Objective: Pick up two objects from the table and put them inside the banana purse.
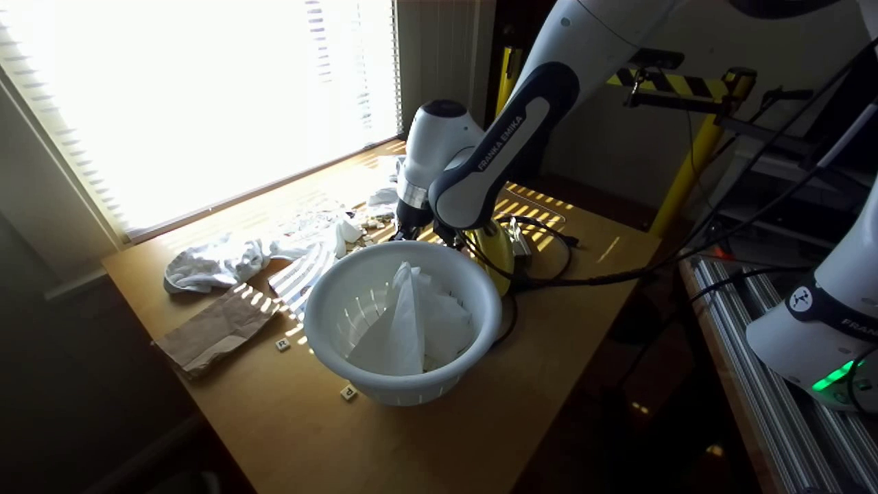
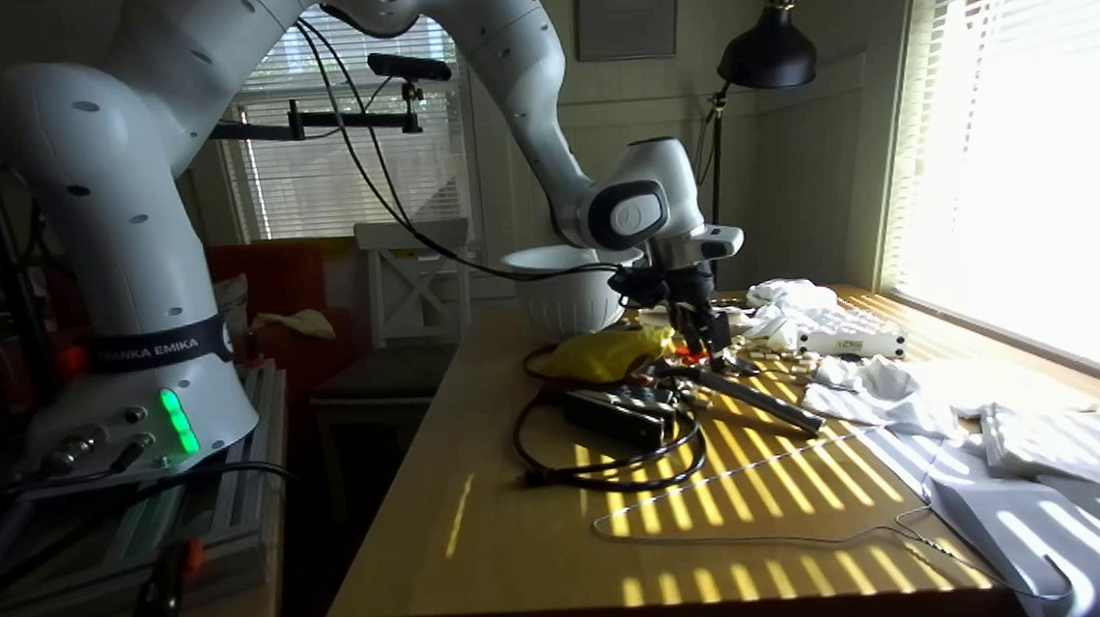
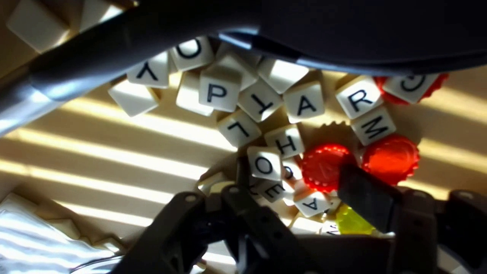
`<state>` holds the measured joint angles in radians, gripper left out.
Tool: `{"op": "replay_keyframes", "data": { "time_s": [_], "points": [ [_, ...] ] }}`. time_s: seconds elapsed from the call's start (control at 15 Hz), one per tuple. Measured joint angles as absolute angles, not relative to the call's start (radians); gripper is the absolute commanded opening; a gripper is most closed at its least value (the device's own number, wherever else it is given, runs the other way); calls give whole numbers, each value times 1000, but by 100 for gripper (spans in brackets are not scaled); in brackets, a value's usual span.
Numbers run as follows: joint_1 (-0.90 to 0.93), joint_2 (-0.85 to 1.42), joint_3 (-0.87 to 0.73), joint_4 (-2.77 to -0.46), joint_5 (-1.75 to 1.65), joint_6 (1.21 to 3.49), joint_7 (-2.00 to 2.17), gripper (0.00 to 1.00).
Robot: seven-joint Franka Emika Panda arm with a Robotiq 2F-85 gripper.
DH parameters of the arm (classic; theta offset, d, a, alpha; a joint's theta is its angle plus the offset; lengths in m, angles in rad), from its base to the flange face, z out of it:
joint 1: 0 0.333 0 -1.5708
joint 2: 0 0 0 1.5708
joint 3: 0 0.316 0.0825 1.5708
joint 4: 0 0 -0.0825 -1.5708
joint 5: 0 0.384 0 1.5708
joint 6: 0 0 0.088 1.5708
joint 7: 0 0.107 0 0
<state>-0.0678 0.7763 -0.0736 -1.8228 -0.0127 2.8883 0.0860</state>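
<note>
On the wooden table my gripper is down among a pile of loose letter tiles and caps, its jaws apart. Between the fingers, an "O" tile stands close by the left fingertip, and a red cap is partly covered by the right fingertip. Whether either is touched, I cannot tell. A second red cap lies just beyond the right finger, and a yellow translucent piece shows lower down. The banana purse lies beside the gripper, yellow and soft, partly behind the arm in an exterior view.
A large pale bowl with white cloth inside stands close to the arm. Black cables, a dark device and a bent wire lie near the purse. White cloths and a brown paper bag lie windowward.
</note>
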Motion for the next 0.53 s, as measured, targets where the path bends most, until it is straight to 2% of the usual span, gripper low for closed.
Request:
{"op": "replay_keyframes", "data": {
  "time_s": [0.2,0.33,0.53],
  "points": [
    [-65,775,-74,-1799,-13,2831,70,11],
    [-65,775,-79,-1784,-14,2792,62,0],
    [-68,774,-82,-1769,-14,2751,48,3]
  ]
}}
